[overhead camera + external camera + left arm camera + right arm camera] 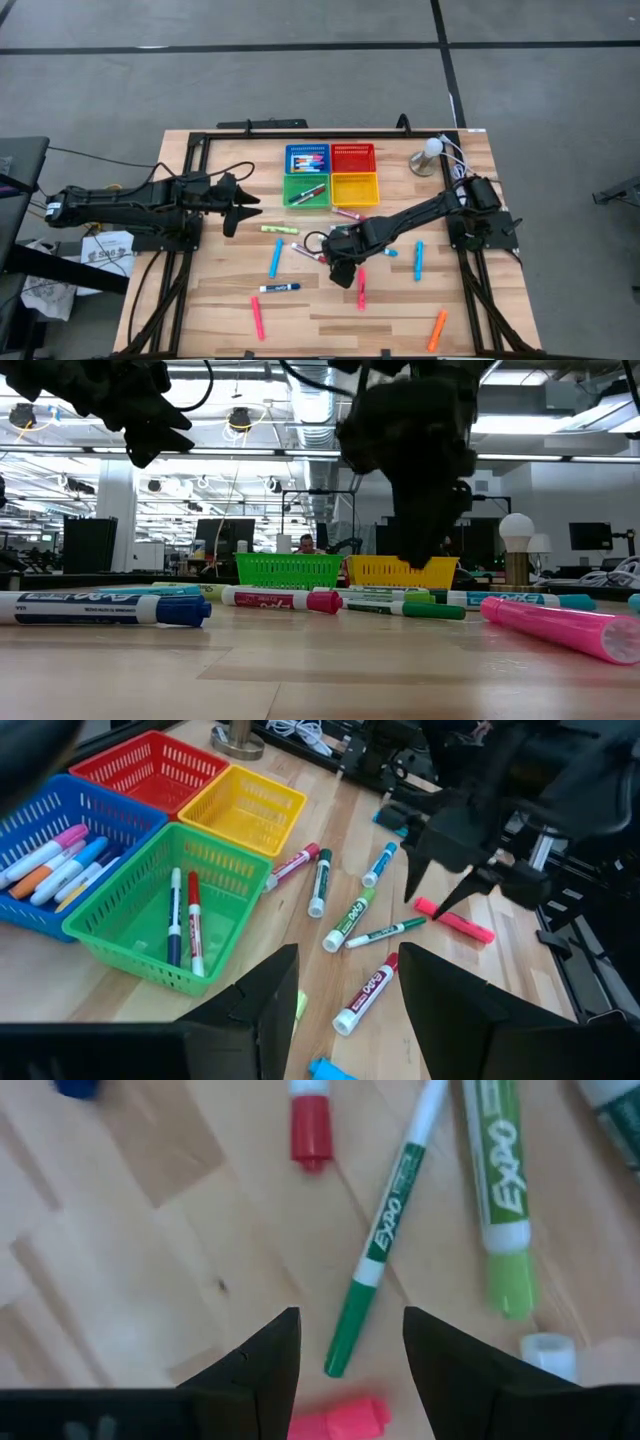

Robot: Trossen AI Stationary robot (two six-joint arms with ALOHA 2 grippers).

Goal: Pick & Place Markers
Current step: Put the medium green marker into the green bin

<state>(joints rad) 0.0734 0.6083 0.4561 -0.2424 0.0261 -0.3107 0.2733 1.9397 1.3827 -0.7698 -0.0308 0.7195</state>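
My right tool (pixel 343 276) hangs low over the middle of the desk (pixel 200 310), its fingers spread and pinching nothing. In my right wrist view the gap between those fingers frames the green tip of a thin green marker (pixel 380 1240); a pink marker (pixel 340 1420) lies just below that tip, closer to the tool, and a light-green-capped marker (pixel 500 1190) and a red-capped marker (pixel 311 1115) lie beside it. My left tool (pixel 245 205) hovers above the desk left of the baskets, fingers likewise spread with nothing between them. Four mesh baskets sit in a square block at the far centre of the desk: the blue basket (pixel 290 150) holds several markers, the green basket (pixel 291 184) holds two, and the red basket (pixel 353 148) and the yellow basket (pixel 355 179) show no contents. The remaining markers lie loose on the desk: a cluster just in front of the baskets, a blue marker (pixel 275 258) left of centre, a dark-blue-capped marker (pixel 280 288) nearer the front, a pink one (pixel 257 318) at front left, a blue one (pixel 418 260) to the right, and an orange marker (pixel 437 329) near the front right corner. A small lamp (pixel 428 155) stands right of the baskets.
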